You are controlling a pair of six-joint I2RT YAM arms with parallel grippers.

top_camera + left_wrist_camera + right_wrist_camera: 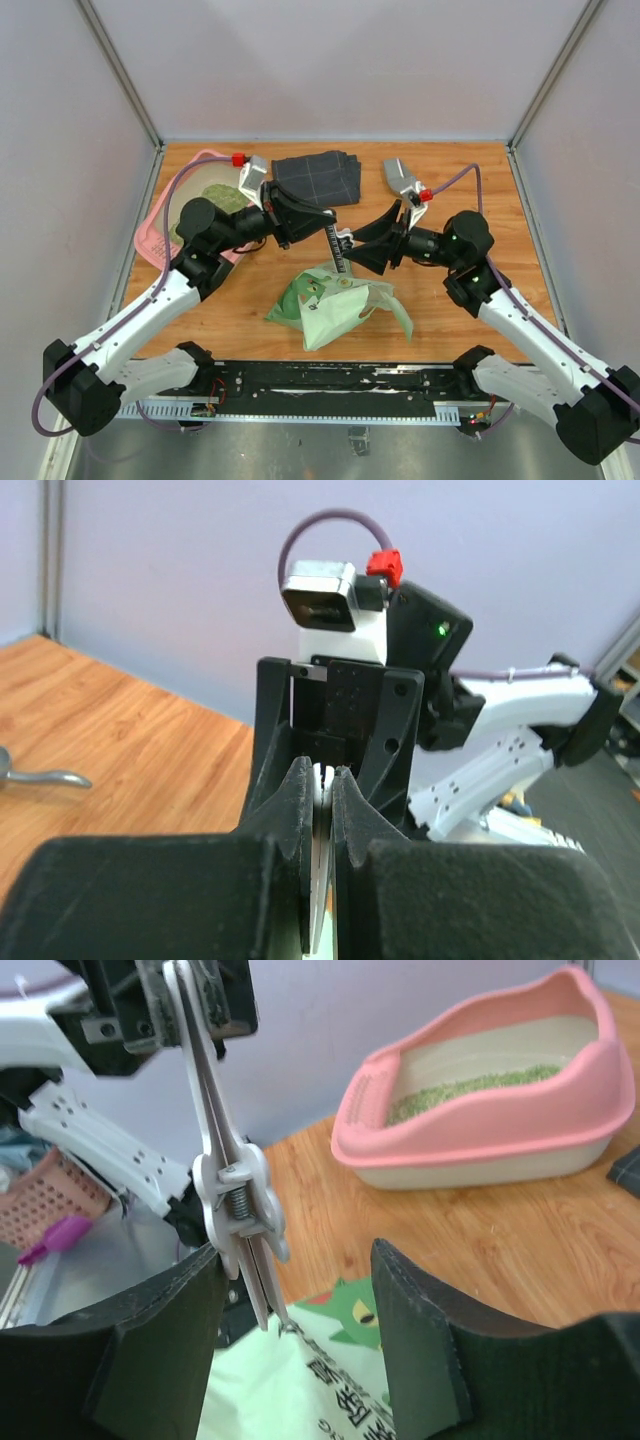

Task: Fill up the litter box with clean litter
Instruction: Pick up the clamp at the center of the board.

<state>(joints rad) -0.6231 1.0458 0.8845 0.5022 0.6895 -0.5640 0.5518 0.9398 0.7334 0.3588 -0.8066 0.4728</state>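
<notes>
The pink litter box [150, 238] stands at the far left with clean litter [222, 196] in it; the right wrist view shows the box [480, 1130] and greenish litter [470, 1088] too. My left gripper [322, 228] is shut on a white spring clip [337, 252], which shows as a thin white strip [321, 880] between the fingertips [298, 790]. The clip [232, 1195] hangs down with its tip at the top edge of the green-and-white bag [300, 1385]. My right gripper [295, 1270] stands open around the clip, which is close to its left finger.
The bag [340, 300] lies at the table's centre front. A dark grey folded cloth [318, 177] and a grey metal scoop [400, 175] lie at the back. The scoop's handle [45, 777] shows in the left wrist view.
</notes>
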